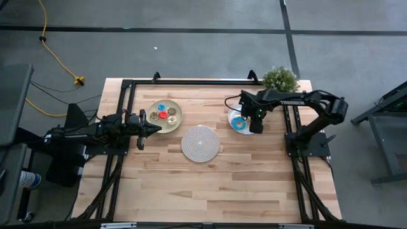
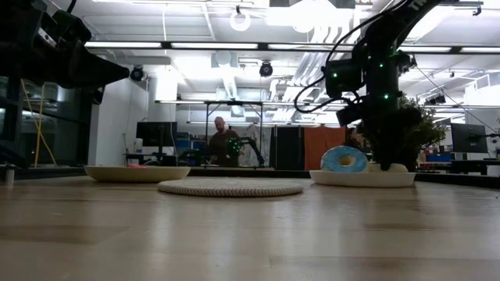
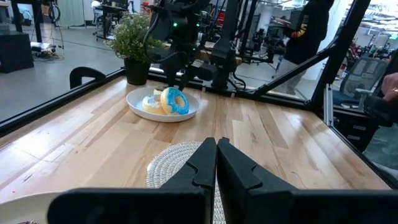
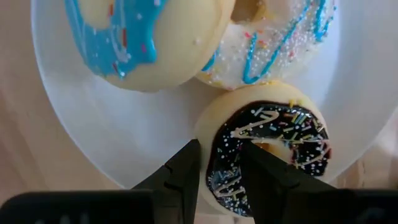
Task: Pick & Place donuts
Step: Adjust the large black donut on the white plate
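Right end effector (image 4: 219, 177): lowered over the white plate (image 1: 234, 124), fingers narrowed on the near rim of a chocolate-iced donut (image 4: 267, 146), 1 finger outside the ring and 1 reaching toward its hole. Judged to be either setting it down or about to lift it; which of the 2 cannot be told.

White plate: landmark for this entry, on the tabletop (image 1: 210, 184) just beside a potted plant (image 1: 280, 78). Holds 3 donuts: the chocolate one lying flat at the edge, a white-iced donut with blue drizzle (image 4: 273, 43) flat beside it, and a blue-iced donut (image 4: 143, 37) tilted up on edge, leaning against the white one, probably because the plate is crowded.

Woven round mat (image 1: 200, 143): between the white plate and the tan plate, bare.

Tan plate (image 1: 177, 121): beyond the mat from the white plate; carries 5 further small donuts (image 1: 166, 114), lying flat and close together.

Left end effector (image 1: 150, 127): parked at the tan plate's edge, well apart from the white plate, fingers pressed together and carrying nothing; judged to be waiting.
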Tool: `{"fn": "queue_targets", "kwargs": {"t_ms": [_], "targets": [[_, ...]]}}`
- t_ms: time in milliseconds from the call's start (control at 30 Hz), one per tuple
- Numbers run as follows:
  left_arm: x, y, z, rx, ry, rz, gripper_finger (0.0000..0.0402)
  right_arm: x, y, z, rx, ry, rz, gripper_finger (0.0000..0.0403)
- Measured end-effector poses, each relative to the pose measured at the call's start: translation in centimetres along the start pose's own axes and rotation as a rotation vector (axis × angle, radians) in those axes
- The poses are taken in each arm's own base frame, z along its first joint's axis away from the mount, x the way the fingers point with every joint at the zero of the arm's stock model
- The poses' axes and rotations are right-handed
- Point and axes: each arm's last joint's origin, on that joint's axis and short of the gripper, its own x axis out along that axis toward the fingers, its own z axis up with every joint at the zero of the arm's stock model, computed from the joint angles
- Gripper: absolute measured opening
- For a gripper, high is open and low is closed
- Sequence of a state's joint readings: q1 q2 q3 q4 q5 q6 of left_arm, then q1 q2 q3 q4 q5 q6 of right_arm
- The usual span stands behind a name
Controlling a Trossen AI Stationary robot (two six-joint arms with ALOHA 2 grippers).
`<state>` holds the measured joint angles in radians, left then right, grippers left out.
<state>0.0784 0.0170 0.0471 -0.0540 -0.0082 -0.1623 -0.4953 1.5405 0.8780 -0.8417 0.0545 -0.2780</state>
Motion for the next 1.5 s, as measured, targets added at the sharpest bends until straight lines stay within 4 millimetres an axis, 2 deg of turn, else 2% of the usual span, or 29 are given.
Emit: {"fn": "queue_targets", "kwargs": {"t_ms": [200, 667, 967, 1133, 1500], "targets": [[0.0, 0.0, 0.0, 0.000, 0.000, 0.000, 0.0007, 0.7, 0.0, 0.6, -0.015, -0.020, 0.008, 0.0103], [0.0, 0.0, 0.0, 0.000, 0.000, 0.000, 0.0007, 0.9, -0.3, 0.7, 0.017, -0.043, 0.010, 0.0103], [0.0, 0.0, 0.0, 0.000, 0.000, 0.000, 0.0007, 0.8, -0.2, 1.1, 0.041, -0.103, 0.085, 0.0103], [0.0, 0.0, 0.0, 0.000, 0.000, 0.000, 0.0007, 0.8, -0.4, 1.1, 0.078, -0.083, 0.017, 0.0103], [0.0, 0.0, 0.0, 0.000, 0.000, 0.000, 0.0007, -0.9, -0.9, 2.1, 0.101, -0.153, 0.019, 0.0103]]}}
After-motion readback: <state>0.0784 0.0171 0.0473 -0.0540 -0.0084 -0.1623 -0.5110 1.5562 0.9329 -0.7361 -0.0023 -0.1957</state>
